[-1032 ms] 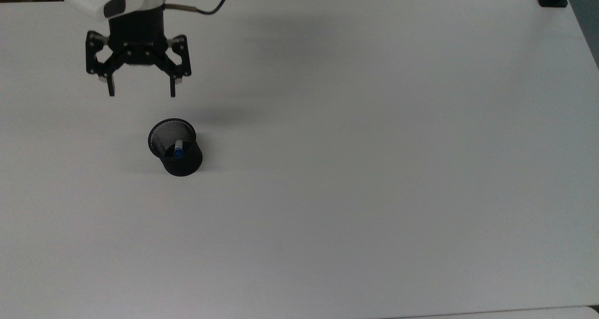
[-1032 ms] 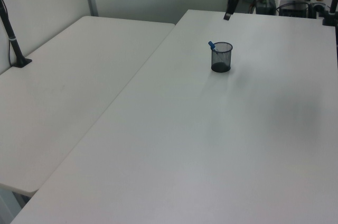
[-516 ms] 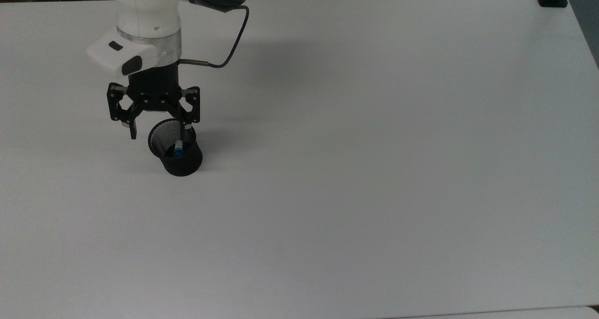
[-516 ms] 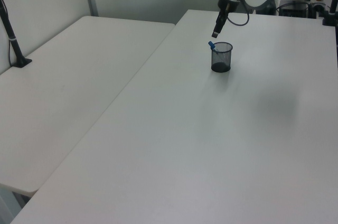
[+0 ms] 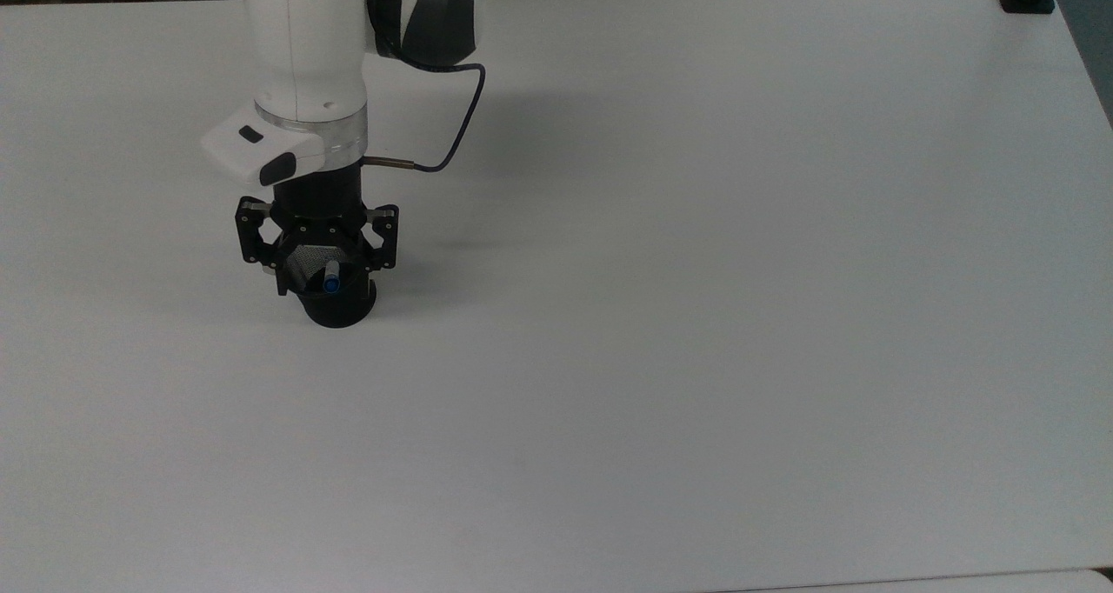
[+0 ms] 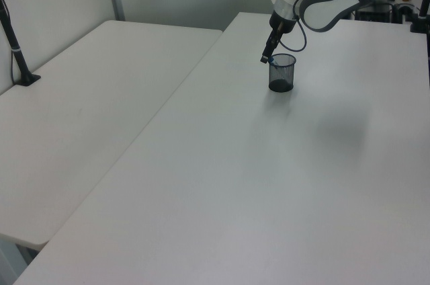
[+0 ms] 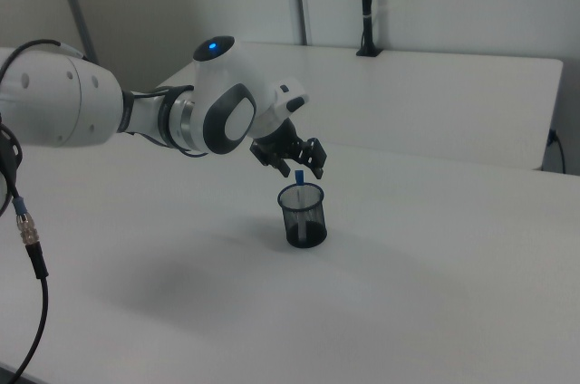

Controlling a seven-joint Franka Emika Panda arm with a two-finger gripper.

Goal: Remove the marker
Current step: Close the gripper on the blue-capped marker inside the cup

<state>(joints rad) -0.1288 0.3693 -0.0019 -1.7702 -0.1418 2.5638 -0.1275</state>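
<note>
While my gripper [image 5: 320, 287] hangs over the cup [image 5: 335, 302] with its fingers wide apart, the marker [image 5: 331, 278] leans inside, blue tip poking up between them.

Tool [image 7: 298, 166] seemingly open above marker [image 7: 299, 178].

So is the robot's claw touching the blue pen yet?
Not yet. In the top view the open gripper straddles the marker standing in the black mesh cup, and the right view plainly shows a gap on either side.
</note>
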